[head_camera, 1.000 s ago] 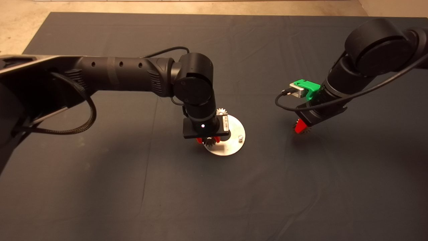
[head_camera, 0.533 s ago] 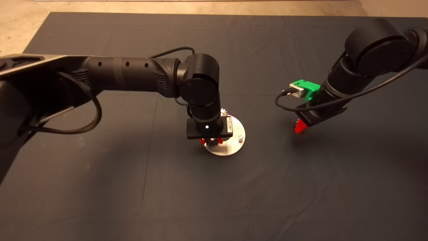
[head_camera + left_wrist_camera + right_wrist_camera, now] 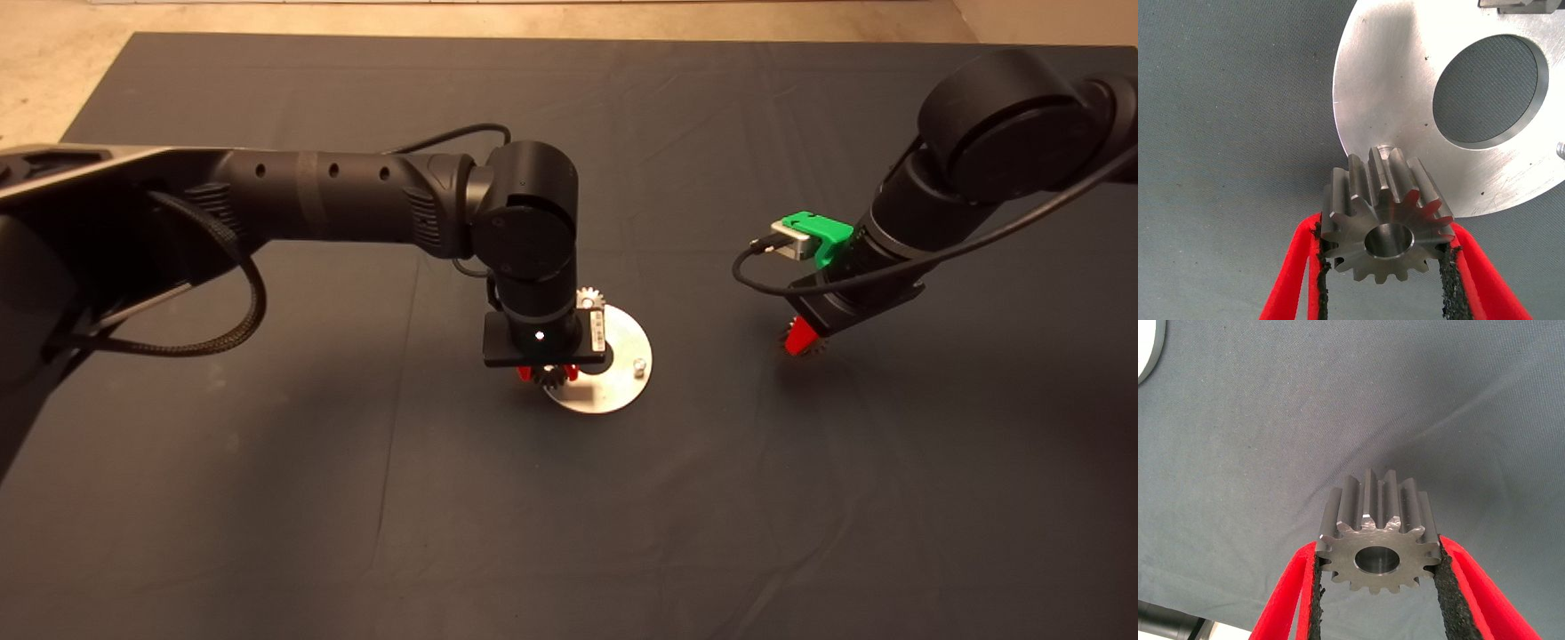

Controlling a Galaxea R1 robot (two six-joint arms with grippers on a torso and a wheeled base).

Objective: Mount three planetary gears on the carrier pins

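I see the left gripper (image 3: 1381, 267) clenched on 1 gear (image 3: 1383, 223), directly over the disc's (image 3: 622, 391) 8 o'clock pin (image 3: 1383, 150); right gripper (image 3: 1377, 587) grasps another gear (image 3: 1377, 533), at 3 o'clock.

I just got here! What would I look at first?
The shiny round disc in the middle of the dark mat. The left end effector holds a toothed metal gear over the disc's edge, and the right end effector grips another gear off to the side.

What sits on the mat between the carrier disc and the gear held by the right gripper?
Nothing: in the head view only bare dark mat separates the disc from the right gripper and its gear.
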